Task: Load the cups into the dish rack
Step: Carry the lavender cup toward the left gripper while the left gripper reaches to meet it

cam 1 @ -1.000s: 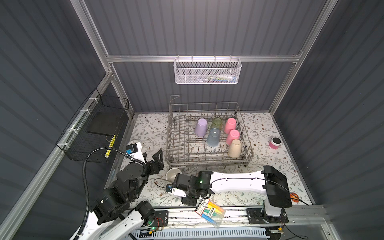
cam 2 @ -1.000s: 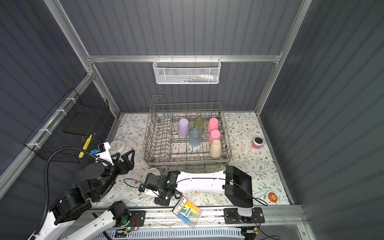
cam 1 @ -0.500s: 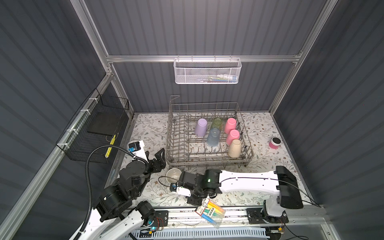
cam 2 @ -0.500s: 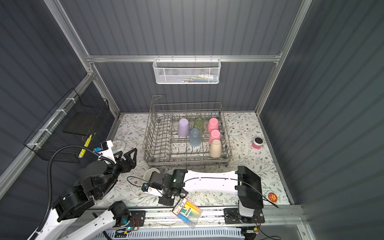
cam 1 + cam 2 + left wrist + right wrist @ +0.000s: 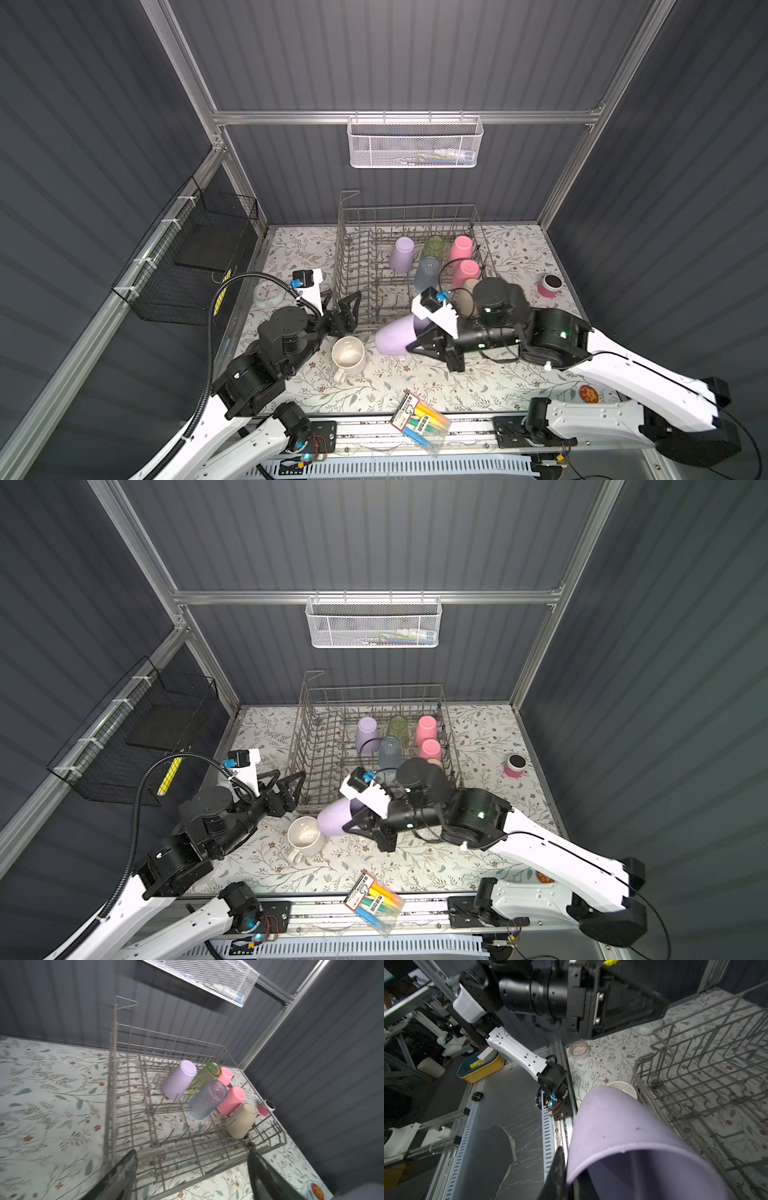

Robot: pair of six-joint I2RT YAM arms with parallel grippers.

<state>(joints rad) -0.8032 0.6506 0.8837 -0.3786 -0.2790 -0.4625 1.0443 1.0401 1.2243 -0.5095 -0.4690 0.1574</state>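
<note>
My right gripper [image 5: 411, 345] [image 5: 348, 827] [image 5: 566, 1178] is shut on the rim of a lilac cup [image 5: 395, 336] [image 5: 332, 818] [image 5: 623, 1126], held on its side above the mat, just in front of the dish rack [image 5: 409, 206] [image 5: 374, 686] [image 5: 170, 1034] [image 5: 695, 1076]. A cream mug [image 5: 348, 357] [image 5: 305, 836] [image 5: 623, 1086] stands upright on the mat beside it. In the rack rest a lilac cup [image 5: 178, 1082], a green tumbler [image 5: 204, 1078], a blue cup [image 5: 207, 1102], two pink cups [image 5: 231, 1100] and a beige cup [image 5: 242, 1120]. My left gripper [image 5: 340, 297] [image 5: 286, 777] [image 5: 192, 1167] is open and empty at the rack's front left corner.
A clear marker pack [image 5: 419, 419] lies on the front rail. A white mesh basket [image 5: 415, 143] hangs on the back wall and a black wire basket [image 5: 195, 257] on the left wall. A small pink pot [image 5: 549, 286], a white clock [image 5: 269, 294] and a tape roll [image 5: 579, 1050] sit on the mat.
My right gripper closed on the lilac cup's rim and the arm rose and swung back toward the rack with it. The left gripper edged toward the rack, still open.
</note>
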